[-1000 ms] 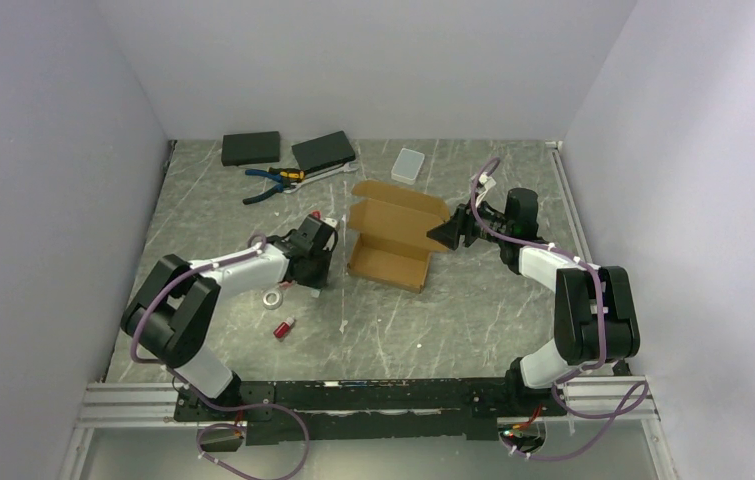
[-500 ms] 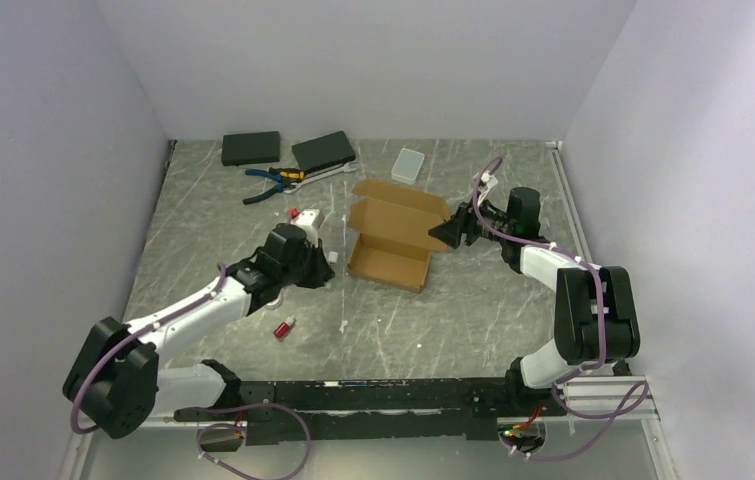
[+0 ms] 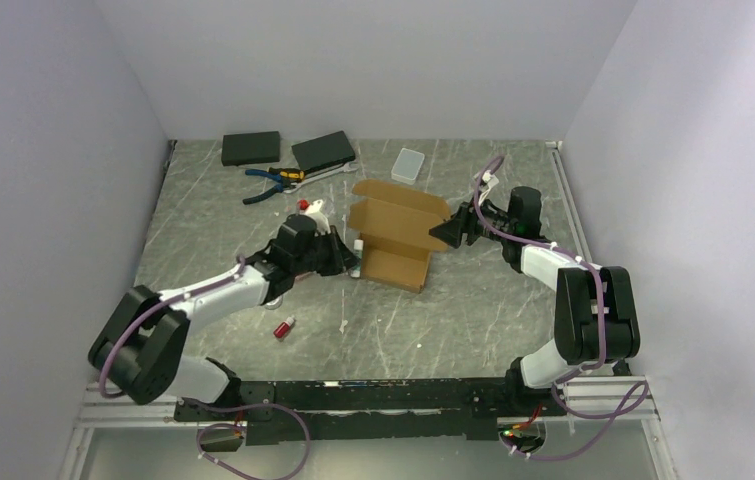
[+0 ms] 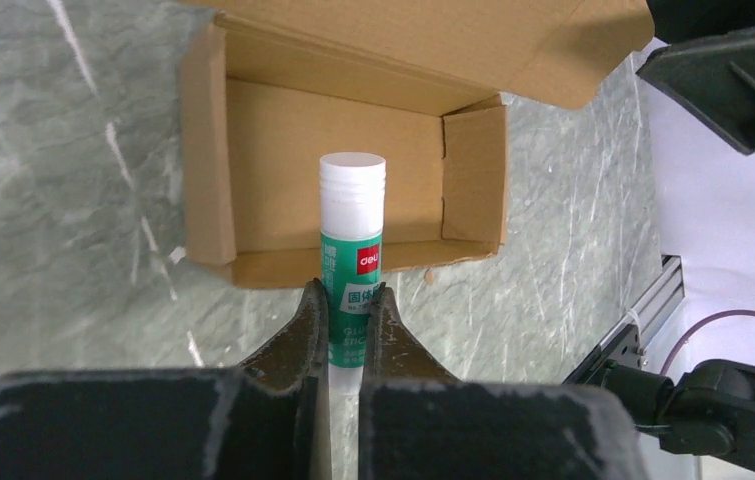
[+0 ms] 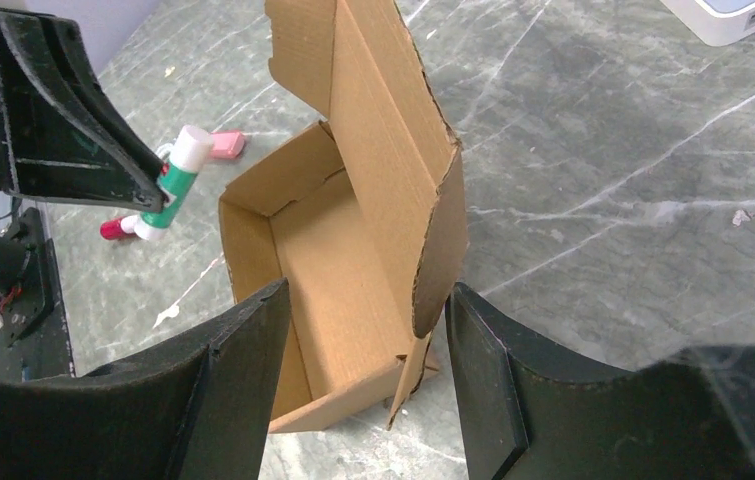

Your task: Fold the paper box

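Top external view: the paper box (image 3: 390, 240) sits on the grey table (image 3: 453, 310), in the middle, between my two arms. Its lid stands up on the far side. My left claw (image 3: 349, 252) is at the box's left side. My right claw (image 3: 445, 233) is at the lid's right corner.

Left wrist view: my left claw is squeezed tight on a green and white glue stick (image 4: 352, 230). The stick's white cap pokes out over the open box, which lies just ahead.

Right wrist view: my right claw is spread wide, not squeezed. The box's end flap sits between its fingers. I cannot tell if the flap touches them. The glue stick shows at the box's left side.
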`<state>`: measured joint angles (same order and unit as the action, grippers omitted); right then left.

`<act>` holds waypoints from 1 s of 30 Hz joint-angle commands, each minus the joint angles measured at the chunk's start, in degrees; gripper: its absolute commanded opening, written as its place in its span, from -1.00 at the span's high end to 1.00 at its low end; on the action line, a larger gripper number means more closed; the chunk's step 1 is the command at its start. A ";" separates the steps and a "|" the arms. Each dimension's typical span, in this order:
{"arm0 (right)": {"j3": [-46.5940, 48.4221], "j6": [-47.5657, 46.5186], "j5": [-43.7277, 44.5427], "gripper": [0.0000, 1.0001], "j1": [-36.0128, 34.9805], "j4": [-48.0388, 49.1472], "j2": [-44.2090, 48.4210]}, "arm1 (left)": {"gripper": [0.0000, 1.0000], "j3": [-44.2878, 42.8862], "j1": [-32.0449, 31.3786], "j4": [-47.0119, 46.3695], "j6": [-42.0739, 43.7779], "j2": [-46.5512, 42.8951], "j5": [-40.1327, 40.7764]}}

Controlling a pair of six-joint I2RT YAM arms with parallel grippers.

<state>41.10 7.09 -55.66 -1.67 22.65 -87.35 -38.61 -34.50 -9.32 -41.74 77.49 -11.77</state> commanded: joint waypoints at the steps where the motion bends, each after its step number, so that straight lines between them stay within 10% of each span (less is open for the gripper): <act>1: 1.97 -0.16 -1.63 -0.24 0.35 1.46 0.38 | 1.00 -6.27 -1.61 -0.75 -2.58 4.52 -2.30; 15: 1.89 0.20 -2.00 -0.24 0.44 2.04 0.21 | 0.99 -20.47 -7.46 17.16 -19.69 16.60 17.50; 30: 1.88 0.33 -2.26 -0.24 0.49 2.22 0.48 | 0.01 -22.08 -9.34 14.23 -22.27 18.75 14.28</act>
<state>41.12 7.53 -56.10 -1.52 22.68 -87.35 -59.46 -43.70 6.57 -64.40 97.45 2.68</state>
